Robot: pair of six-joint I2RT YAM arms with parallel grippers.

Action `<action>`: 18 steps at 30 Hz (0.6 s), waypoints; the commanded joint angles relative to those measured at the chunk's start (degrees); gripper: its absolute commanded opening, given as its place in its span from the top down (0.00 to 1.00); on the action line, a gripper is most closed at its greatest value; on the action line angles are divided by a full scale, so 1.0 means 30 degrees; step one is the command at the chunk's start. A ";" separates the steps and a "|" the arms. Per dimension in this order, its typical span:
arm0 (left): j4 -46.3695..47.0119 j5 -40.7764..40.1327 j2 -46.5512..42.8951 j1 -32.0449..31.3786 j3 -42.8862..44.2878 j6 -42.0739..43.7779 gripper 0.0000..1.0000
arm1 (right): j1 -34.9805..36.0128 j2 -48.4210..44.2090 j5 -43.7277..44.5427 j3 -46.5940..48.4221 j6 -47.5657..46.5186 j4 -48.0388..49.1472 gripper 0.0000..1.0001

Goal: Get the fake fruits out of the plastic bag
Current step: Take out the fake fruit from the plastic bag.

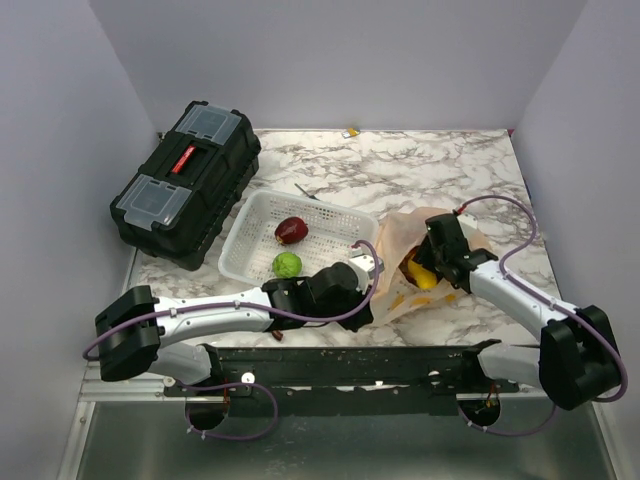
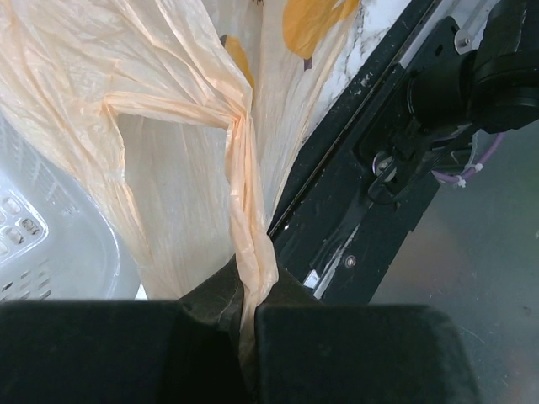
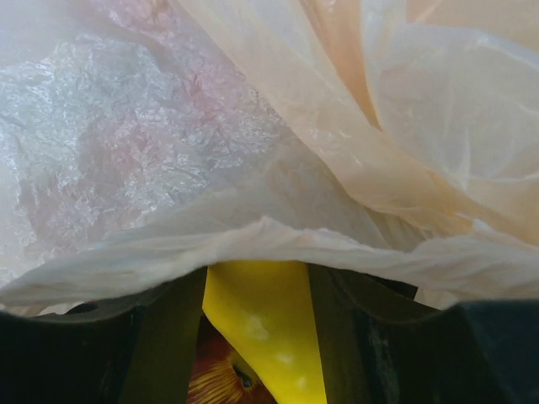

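We are reaching for one fruit inside the plastic bag (image 1: 400,235).
At the bag's near edge our left gripper (image 2: 244,311) pinches its twisted handle. Inside the bag our right gripper (image 3: 257,290) is open around a yellow fruit (image 1: 424,278), which we judge must next lift clear. Left of the bag, a red fruit (image 1: 291,230) and a green fruit (image 1: 287,264) lie in the basket (image 1: 250,215). Farther left, the toolbox (image 1: 185,180) label is unreadable.

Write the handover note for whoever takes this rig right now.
Left claw: shut on a twisted strip of the plastic bag, next to the white basket.
Right claw: inside the bag, open around a yellow fruit.
Done: a red fruit and a green fruit lie in the basket.
Left: lift out the yellow one. The orange shapes on the bag are only its print.
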 commanded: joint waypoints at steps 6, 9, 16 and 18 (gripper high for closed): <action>0.0170 0.0434 0.0436 -0.0136 0.0315 0.0132 1.00 | 0.0074 0.1496 -0.0975 -0.0303 0.0356 0.0007 0.35; 0.0169 0.0466 0.0439 -0.0134 0.0315 0.0132 1.00 | 0.0084 0.1885 -0.1231 -0.0354 0.0438 -0.0196 0.28; 0.0226 0.0419 0.0359 -0.0136 0.0120 0.0046 1.00 | 0.0086 0.1767 -0.1851 -0.0684 0.0599 -0.0344 0.26; 0.0268 0.0397 0.0317 -0.0139 0.0080 0.0045 1.00 | 0.0082 0.1836 -0.1837 -0.0720 0.0618 -0.0335 0.27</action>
